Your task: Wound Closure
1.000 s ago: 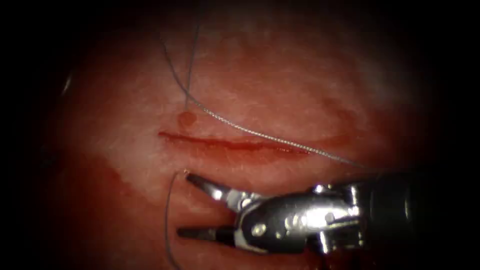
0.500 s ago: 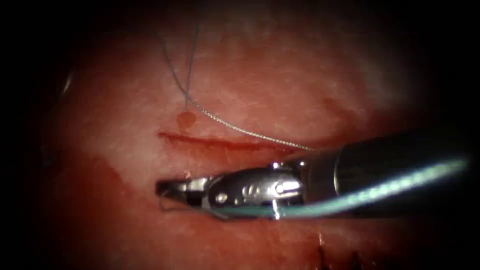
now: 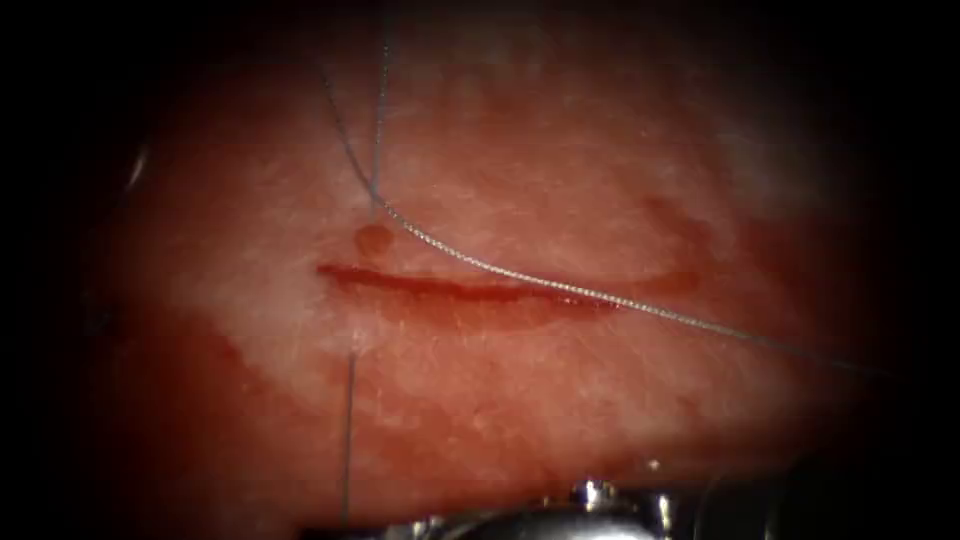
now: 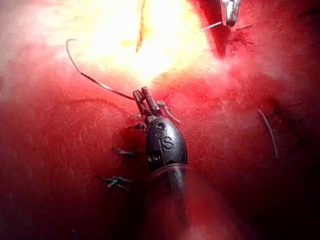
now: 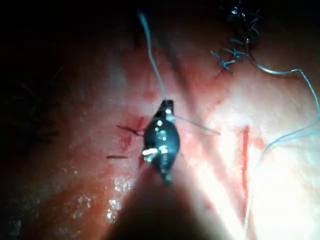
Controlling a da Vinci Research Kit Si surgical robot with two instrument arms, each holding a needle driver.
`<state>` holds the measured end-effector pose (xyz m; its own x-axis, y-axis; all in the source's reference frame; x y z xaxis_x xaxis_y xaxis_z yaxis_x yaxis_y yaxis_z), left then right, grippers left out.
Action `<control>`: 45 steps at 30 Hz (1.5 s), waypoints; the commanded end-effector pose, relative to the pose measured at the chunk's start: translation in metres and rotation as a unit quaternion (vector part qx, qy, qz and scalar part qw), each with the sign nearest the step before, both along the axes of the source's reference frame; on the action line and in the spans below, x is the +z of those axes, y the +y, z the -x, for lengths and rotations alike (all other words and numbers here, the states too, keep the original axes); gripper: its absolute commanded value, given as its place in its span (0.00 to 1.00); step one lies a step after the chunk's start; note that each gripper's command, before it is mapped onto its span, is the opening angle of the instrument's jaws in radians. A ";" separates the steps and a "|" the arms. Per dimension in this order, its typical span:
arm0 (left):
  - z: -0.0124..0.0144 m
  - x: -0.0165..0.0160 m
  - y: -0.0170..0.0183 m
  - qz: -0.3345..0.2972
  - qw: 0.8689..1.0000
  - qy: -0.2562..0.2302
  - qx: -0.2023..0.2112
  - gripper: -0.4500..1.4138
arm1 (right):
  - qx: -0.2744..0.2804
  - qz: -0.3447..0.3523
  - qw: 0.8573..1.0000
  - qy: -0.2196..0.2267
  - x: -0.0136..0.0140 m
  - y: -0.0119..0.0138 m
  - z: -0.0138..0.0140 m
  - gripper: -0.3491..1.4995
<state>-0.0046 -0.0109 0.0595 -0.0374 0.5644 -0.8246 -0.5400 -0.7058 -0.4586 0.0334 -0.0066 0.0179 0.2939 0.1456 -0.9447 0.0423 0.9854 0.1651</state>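
The cut (image 3: pixel 470 287) runs across the tissue (image 3: pixel 560 180). One thread (image 3: pixel 560 287) crosses it slantwise toward the right. A second stretch of thread (image 3: pixel 347 440) comes out of the tissue just below the cut's left end and runs straight down. The right tool's wrist (image 3: pixel 590 496) is at the bottom edge. Its jaws (image 5: pixel 167 104) are shut on the thread (image 5: pixel 152 55); the same tool (image 4: pixel 230 15) appears in the left wrist view. The left tool (image 4: pixel 143 94) is shut near one end of a thin dark arc (image 4: pixel 90 77) that looks like the needle, lying free of the tissue.
A round spot of red fluid (image 3: pixel 375 238) sits just above the cut's left end. Finished stitches with short cut ends (image 4: pixel 117 182) lie beside the left tool, and more of them (image 5: pixel 227 60) lie beyond the right tool. A loose thread piece (image 4: pixel 270 132) lies on the tissue.
The right tool's jaws stood open below the cut, shut on the thread there, then drew back to the bottom edge. The slack curved thread below the cut now runs straight.
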 end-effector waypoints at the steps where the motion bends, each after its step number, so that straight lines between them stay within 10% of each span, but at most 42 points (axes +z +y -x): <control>1: 0.0003 0.0003 -0.0014 -0.003 1.000 0.000 0.001 0.00 | -0.005 -0.004 1.000 0.006 -0.0013 -0.0020 -0.0006 0.00; 8: 0.0003 0.0003 -0.0014 -0.003 1.000 0.000 0.001 0.00 | 0.003 -0.012 1.000 0.019 -0.0034 -0.0016 -0.0005 0.00; 9: 0.0003 0.0003 -0.0015 -0.003 1.000 -0.001 0.002 0.00 | 0.006 -0.009 1.000 0.021 -0.0031 -0.0012 -0.0005 0.16; 10: 0.0003 0.0003 -0.0015 -0.003 1.000 -0.001 0.002 0.00 | 0.025 0.007 1.000 0.008 -0.0017 0.0000 -0.0002 0.60; 13: 0.0003 0.0003 -0.0015 -0.003 1.000 -0.001 0.002 0.00 | 0.042 0.017 0.999 -0.009 0.0006 0.0016 0.0004 0.74; 23: 0.0013 -0.0016 -0.0013 0.021 0.999 -0.002 0.027 0.00 | 0.070 0.029 0.996 -0.037 0.0075 0.0054 0.0012 0.80; 37: 0.0085 -0.0192 0.0016 0.104 0.990 -0.071 0.061 0.00 | 0.072 0.035 0.996 -0.041 0.0092 0.0053 0.0021 0.78; 45: 0.0109 -0.0108 0.0070 0.095 0.993 -0.046 0.060 0.00 | 0.073 0.038 0.996 -0.041 0.0089 0.0051 0.0023 0.78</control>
